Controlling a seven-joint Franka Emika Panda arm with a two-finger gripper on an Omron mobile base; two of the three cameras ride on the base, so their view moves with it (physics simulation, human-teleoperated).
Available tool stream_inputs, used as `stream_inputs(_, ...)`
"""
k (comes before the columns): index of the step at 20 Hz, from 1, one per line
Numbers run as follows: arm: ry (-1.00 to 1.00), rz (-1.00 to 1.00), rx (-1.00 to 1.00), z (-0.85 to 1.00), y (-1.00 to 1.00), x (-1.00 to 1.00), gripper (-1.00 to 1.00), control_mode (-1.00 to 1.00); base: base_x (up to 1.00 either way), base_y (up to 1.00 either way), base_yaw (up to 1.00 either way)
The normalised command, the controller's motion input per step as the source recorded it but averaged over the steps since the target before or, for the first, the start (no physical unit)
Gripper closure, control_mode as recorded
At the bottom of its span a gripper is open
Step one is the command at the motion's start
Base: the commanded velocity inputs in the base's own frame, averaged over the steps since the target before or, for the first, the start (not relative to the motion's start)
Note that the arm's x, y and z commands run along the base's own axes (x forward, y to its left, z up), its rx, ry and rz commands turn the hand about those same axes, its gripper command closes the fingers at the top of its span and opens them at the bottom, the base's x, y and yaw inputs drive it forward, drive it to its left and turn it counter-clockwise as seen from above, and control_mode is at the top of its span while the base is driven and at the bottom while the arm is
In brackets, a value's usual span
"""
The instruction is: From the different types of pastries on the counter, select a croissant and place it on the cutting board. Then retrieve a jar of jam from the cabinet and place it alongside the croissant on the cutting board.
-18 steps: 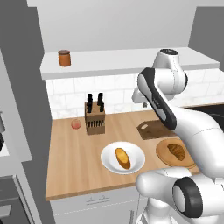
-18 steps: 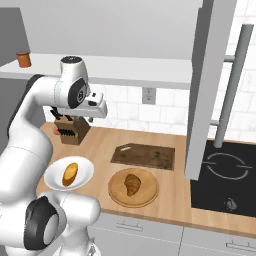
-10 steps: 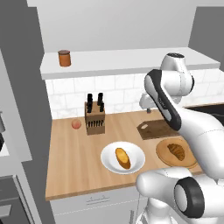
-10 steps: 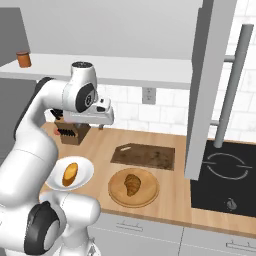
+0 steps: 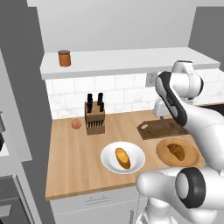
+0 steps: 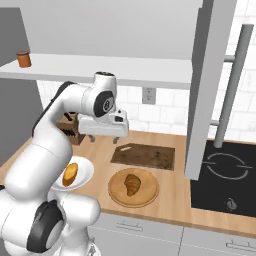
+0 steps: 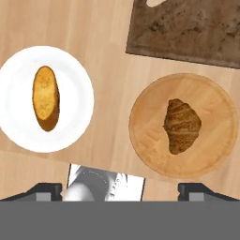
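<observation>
The brown crescent croissant [image 7: 181,125] lies on a round tan wooden plate [image 7: 146,140], also seen as the croissant [image 6: 132,183] near the counter's [image 6: 165,200] front edge. The golden oval roll [image 7: 45,97] rests on a white plate [image 7: 75,70]. Behind the wooden plate lies the dark cutting board [image 6: 143,156], bare. My gripper [image 7: 121,191] hangs high over the counter, pointing down between the two plates, open with nothing between its fingers; in the right base view the gripper [image 6: 105,140] is left of the board. The jar of jam [image 5: 64,58] stands on the cabinet shelf [image 5: 127,65], far left.
A knife block [image 5: 94,118] and a small pinkish fruit [image 5: 76,124] stand at the back left of the counter. A black cooktop [image 6: 225,175] lies to the right, with a grey door with a long bar handle above its edge.
The gripper has stayed open. The arm has swung to the right and slightly down, bringing the hand over the plates.
</observation>
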Motion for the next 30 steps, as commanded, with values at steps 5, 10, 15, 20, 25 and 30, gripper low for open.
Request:
stream_inputs(5,0.01,0.03,0.0,-0.09,-0.07,0.05,-1.0,-1.0,0.0,0.0,0.0)
stream_inputs(10,-0.06,0.0,0.03,-0.73,-0.05,-0.14,-1.0,-1.0,0.0,0.0,0.0)
stream_inputs(15,-0.08,-0.03,0.03,-0.79,-0.14,-0.2,-1.0,-1.0,0.0,0.0,0.0)
stream_inputs(20,-0.09,-0.05,0.05,-0.26,-0.24,-0.09,-1.0,-1.0,0.0,0.0,0.0)
stream_inputs(25,0.0,-0.01,0.0,-0.35,-0.2,0.01,-1.0,-1.0,0.0,0.0,0.0)
stream_inputs(30,0.0,-0.08,0.0,-0.25,-0.43,0.02,-1.0,-1.0,0.0,0.0,0.0)
